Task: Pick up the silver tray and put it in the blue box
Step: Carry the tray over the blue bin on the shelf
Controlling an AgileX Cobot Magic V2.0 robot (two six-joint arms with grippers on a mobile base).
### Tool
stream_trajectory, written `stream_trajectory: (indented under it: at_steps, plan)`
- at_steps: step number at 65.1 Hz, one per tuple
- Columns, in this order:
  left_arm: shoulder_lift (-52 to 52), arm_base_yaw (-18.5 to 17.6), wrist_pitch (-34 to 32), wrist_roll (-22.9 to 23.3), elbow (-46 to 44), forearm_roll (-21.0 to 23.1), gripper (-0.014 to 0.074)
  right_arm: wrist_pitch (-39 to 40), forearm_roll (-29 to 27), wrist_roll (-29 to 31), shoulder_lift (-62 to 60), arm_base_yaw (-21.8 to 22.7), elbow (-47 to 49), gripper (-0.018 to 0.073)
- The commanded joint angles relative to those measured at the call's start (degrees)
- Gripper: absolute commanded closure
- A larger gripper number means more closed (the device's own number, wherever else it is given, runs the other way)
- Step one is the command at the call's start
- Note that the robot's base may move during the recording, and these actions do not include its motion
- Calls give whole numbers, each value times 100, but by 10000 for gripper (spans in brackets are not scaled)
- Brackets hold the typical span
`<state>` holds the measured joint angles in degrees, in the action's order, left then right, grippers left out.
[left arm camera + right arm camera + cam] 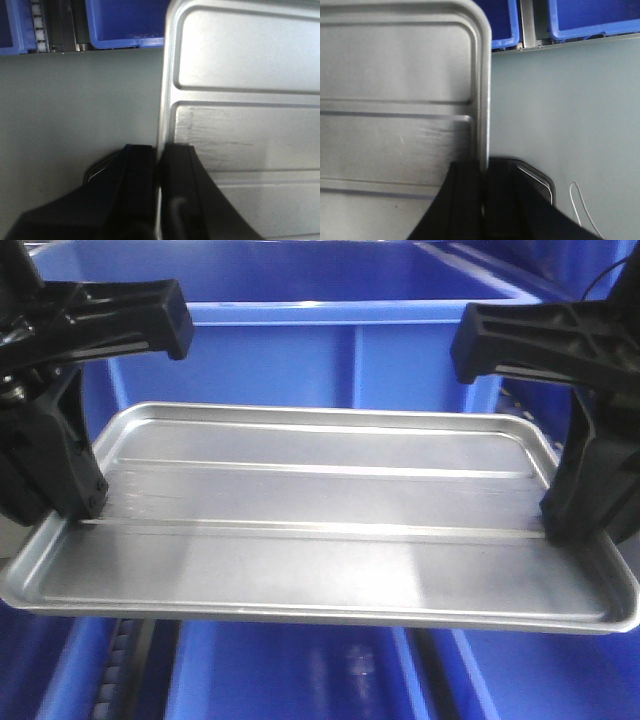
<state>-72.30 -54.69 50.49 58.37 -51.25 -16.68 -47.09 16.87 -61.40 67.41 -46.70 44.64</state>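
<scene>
Gripping the silver tray (pixel 320 530) with both pairs of jaws, one pair at each short end. With the left jaws, pinched tight on the rim of the left end, one jaw inside the rim and one outside, plain to see from the left wrist. With the right jaws, clamped the same way on the rim of the right end. Between the two pairs: the tray, roughly level, its long ridges running from one pair to the other. Beyond the jaws, behind the tray's far long edge: the blue box (pixel 290 365), thick rim showing above the tray. Below the jaws, under the tray's near edge: more blue bins (pixel 290 680). Outside each pair, past the tray's ends: a plain grey surface (pixel 75 110). Just right of the right jaws, on that grey: a thin pale cable (pixel 580 205).
</scene>
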Motion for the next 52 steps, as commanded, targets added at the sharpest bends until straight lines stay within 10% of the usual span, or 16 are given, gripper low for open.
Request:
stream_trajectory:
  at_steps: [1, 52]
  plan:
    - [159, -13, 313, 32, -153, -348, 603, -307, 395, 26, -131, 38, 108, 503]
    - [159, -13, 313, 32, -153, -348, 603, -307, 395, 26, -131, 38, 108, 503]
